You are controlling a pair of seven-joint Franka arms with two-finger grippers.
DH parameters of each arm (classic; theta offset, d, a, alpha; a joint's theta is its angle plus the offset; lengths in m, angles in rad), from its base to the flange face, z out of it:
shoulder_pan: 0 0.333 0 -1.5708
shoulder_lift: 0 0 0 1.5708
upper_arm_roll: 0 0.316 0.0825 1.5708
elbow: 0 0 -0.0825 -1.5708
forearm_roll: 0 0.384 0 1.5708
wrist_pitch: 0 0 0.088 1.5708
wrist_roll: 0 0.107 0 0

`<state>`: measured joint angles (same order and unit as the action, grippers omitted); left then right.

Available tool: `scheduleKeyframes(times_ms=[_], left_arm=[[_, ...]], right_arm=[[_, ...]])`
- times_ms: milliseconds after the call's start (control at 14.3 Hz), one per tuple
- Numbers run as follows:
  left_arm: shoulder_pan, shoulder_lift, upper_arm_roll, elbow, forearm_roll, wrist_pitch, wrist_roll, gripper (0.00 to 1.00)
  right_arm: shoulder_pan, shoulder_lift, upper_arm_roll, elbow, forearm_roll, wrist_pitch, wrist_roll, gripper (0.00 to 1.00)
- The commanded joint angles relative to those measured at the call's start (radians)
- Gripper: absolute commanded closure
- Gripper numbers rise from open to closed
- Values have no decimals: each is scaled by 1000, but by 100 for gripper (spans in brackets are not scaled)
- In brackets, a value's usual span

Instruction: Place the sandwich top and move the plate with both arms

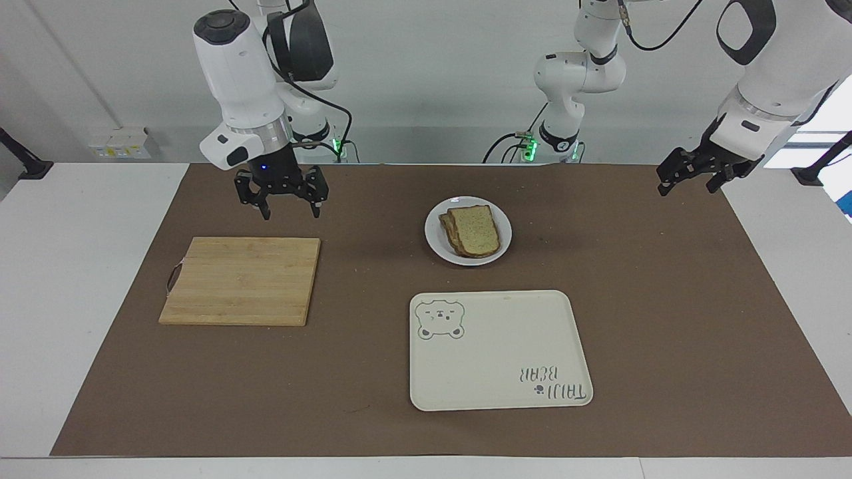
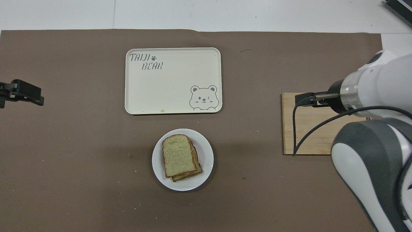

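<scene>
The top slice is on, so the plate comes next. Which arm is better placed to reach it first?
Probably the right. Its pincer hangs open, empty, near the cutting board, closer to the plate than the left pincer, which waits open over the mat's edge.

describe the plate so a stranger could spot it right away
Start at the large cream rectangular bear tray on the brown mat. Beside it, nearer the robots, sits the small round white plate. It alone is round, and it carries the stacked speckled bread slices.
</scene>
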<state>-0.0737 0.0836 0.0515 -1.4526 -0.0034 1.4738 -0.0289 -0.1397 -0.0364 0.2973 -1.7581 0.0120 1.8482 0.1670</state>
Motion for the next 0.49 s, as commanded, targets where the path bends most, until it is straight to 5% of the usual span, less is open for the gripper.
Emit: scheduleKeyframes(times_ms=[0, 279, 418], left_arm=[[5, -19, -2, -14, 0, -15, -3, 0], [8, -45, 1, -23, -26, -53, -22, 0], [11, -129, -2, -160, -79, -38, -23, 0]], right_arm=[[-14, 6, -49, 101, -23, -102, -11, 0], [-11, -3, -136, 146, -29, -141, -12, 0], [-11, -7, -187, 158, -30, -141, -27, 0]])
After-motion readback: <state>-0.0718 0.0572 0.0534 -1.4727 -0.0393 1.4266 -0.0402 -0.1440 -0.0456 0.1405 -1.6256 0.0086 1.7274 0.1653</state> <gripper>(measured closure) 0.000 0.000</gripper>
